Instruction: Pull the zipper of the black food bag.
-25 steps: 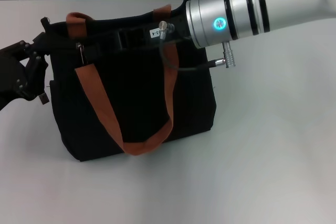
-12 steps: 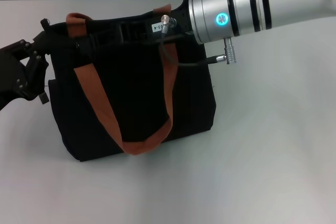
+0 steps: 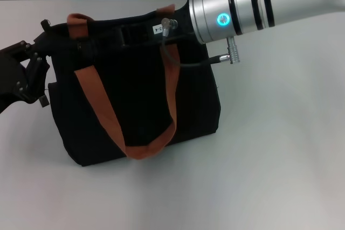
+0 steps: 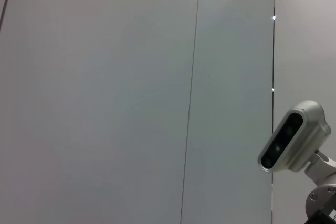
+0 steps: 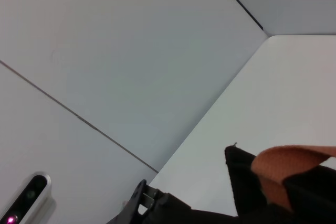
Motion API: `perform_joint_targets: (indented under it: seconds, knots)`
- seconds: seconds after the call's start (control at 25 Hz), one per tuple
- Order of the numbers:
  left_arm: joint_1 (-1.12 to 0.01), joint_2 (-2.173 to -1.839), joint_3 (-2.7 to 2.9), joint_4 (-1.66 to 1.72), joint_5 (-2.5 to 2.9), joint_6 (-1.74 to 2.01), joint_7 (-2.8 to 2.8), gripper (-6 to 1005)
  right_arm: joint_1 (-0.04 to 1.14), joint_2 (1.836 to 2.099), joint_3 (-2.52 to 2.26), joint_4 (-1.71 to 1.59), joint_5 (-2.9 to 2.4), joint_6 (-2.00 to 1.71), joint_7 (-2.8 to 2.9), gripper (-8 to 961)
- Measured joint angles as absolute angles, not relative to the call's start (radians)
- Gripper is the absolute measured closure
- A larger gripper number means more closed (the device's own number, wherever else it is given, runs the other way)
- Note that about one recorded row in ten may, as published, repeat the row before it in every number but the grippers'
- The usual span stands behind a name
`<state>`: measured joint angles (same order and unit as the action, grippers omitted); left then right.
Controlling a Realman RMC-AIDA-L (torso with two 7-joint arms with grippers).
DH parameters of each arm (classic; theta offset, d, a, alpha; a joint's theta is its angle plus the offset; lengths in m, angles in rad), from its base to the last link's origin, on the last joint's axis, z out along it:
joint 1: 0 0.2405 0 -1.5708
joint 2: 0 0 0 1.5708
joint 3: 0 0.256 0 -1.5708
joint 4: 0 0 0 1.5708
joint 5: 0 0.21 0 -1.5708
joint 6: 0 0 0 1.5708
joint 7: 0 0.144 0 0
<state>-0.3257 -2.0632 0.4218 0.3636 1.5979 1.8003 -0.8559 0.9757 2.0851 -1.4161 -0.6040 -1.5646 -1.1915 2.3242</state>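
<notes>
Black food bag [image 3: 135, 100] sits upright on the white tabletop [image 3: 269, 160], left of centre, brown-orange straps [image 3: 102, 109] draped down its near face. We can't pick out the zipper along the top edge. Right arm [image 3: 253, 6] reaches in from the far right over the bag's top; its pincer is hidden against the black fabric, so we can't tell its opening. Left pincer [image 3: 40, 60] sits at the bag's far-left corner, state unreadable.
</notes>
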Motion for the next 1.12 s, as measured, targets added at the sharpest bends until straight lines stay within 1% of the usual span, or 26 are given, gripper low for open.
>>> perform_joint_targets:
  seconds: [0.56,1.0,1.12]
  knots:
    - [-0.328,-2.063,0.422,0.364,1.597,1.802,-0.856,950,0.997,2.089,-1.44,-0.601,-1.557,-1.209,2.324,646]
    - [-0.325,-2.063,0.422,0.364,1.597,1.802,-0.856,949,0.989,2.089,-1.432,-0.601,-1.556,-1.194,2.326,807]
    - [-0.324,-2.064,0.422,0.364,1.597,1.802,-0.856,949,0.992,2.089,-1.437,-0.601,-1.559,-1.185,2.326,881]
